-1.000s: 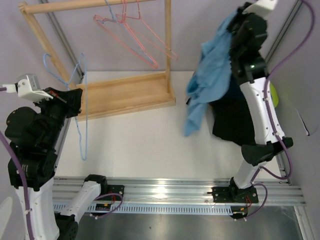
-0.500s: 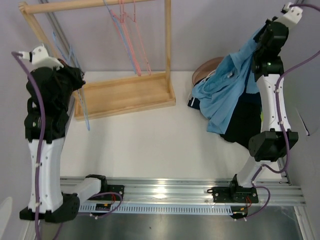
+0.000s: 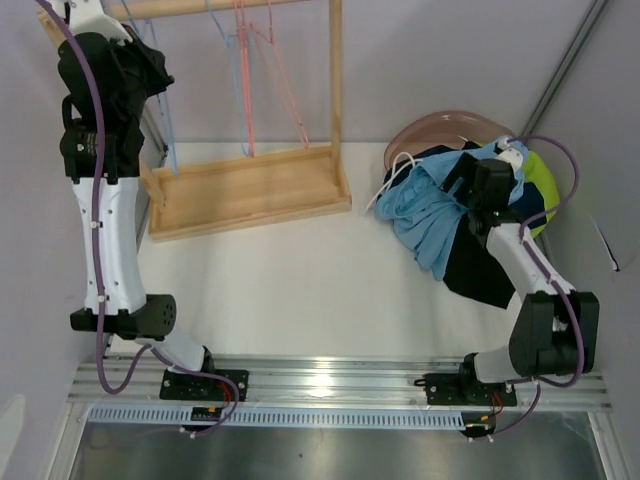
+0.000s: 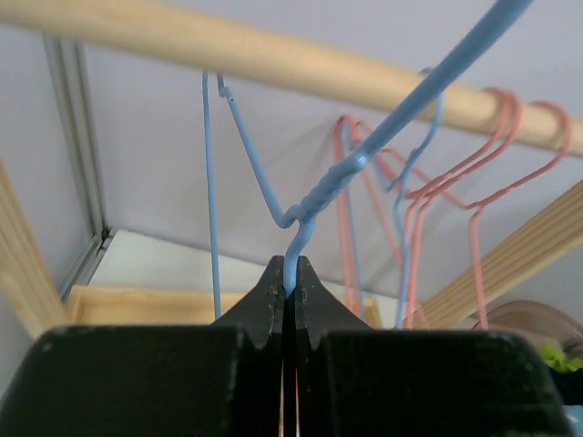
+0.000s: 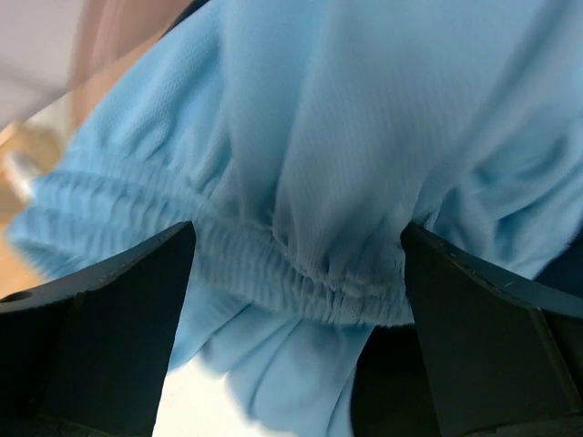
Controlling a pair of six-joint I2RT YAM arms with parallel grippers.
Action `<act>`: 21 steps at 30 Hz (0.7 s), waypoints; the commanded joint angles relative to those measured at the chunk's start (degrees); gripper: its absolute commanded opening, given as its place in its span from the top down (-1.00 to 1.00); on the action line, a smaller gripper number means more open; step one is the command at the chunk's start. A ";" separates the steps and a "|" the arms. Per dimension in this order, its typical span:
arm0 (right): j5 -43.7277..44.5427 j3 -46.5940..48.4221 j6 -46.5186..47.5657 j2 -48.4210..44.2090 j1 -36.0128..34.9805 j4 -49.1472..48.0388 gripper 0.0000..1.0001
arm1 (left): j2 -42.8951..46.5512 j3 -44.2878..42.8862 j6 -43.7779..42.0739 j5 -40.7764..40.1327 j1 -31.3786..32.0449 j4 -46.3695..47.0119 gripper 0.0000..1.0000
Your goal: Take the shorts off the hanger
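Far left, up at the round wooden rail (image 4: 273, 62) of the pale wooden rack (image 3: 250, 195): your left tool (image 4: 289, 291) is clamped tight on the twisted neck of a bare blue wire hanger (image 4: 364, 155), with the hook raised toward the rail. There's no cloth on it, so I read this step as putting the empty hanger back. Next you need to get that hook over the rail and then let go, without tangling it in the wires beside it.

On the rail, the wrist view shows one more blue wire hanger and what looks like three thin pink wire hangers (image 4: 437, 209). They overlap, so I won't swear to the pink count. None carries fabric that I can see.

Move right across the white tabletop (image 3: 300, 270) to the heap at the far right, which lies partly over a round pinkish-brown rim (image 3: 440, 122); I can't tell what that is. Your right tool (image 5: 296, 273) sits low on the heap with its fingers spread wide. The gathered waistband of the soft light blue shorts (image 5: 364, 137) lies across the gap, and nothing is pinched. A straight lift should get it clear without dragging cloth along.

For the shorts, I count one light blue pair on top, one pair of black shorts (image 3: 480, 275) beneath, and one pair of lime green shorts (image 3: 541, 185) at the right edge. A dark fold (image 3: 432, 158) on the far side may be navy. I can't pick out any teal.
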State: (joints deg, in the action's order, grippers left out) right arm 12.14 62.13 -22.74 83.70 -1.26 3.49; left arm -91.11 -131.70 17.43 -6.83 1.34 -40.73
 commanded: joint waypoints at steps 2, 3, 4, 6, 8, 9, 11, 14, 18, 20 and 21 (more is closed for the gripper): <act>-3.97 -6.31 -3.27 -8.19 -4.63 -7.88 -0.99 | -2.05 -8.23 -0.30 5.50 -0.64 1.08 1.00; -4.23 -7.88 -3.27 -8.90 -5.07 -7.71 -0.99 | -2.14 -8.05 -0.03 5.77 -0.82 2.74 1.00; -4.41 -8.33 -3.10 -9.60 -5.85 -7.10 -0.99 | -2.32 -7.35 0.32 6.12 -0.99 3.46 1.00; -4.23 -8.95 -2.49 -11.45 -6.65 -6.57 -0.99 | -3.72 -7.34 1.90 8.13 -1.34 4.77 1.00; -4.14 -9.48 -2.31 -12.59 -7.53 -5.77 -0.99 | -5.21 -7.78 3.83 9.81 -3.54 5.57 1.00; -4.06 -9.57 -1.87 -13.64 -7.88 -5.68 -0.99 | -6.78 -8.04 4.27 10.69 -4.15 6.18 1.00; -3.62 -9.83 -1.52 -14.44 -8.93 -5.33 -0.99 | -8.72 -10.05 5.15 11.48 -4.68 6.45 1.00; -3.09 -10.53 -1.08 -15.15 -10.08 -5.16 -0.99 | -12.33 -12.17 6.38 13.24 -5.74 7.42 1.00; -2.65 -11.59 -0.99 -15.15 -12.27 -4.98 -0.99 | -15.32 -13.93 9.54 16.84 -8.10 9.35 1.00; -1.86 -12.12 -1.07 -15.06 -13.06 -5.16 -0.99 | -16.29 -14.02 11.04 17.99 -8.64 9.53 1.00; -1.68 -12.64 -1.16 -15.06 -13.59 -5.24 -0.99 | -16.29 -13.76 11.13 18.43 -8.73 9.44 1.00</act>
State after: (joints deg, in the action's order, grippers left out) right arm 9.43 50.43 -23.94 69.71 -13.52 -1.06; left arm -108.40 -142.19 25.43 7.70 -6.07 -35.68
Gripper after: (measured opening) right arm 0.993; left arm 0.036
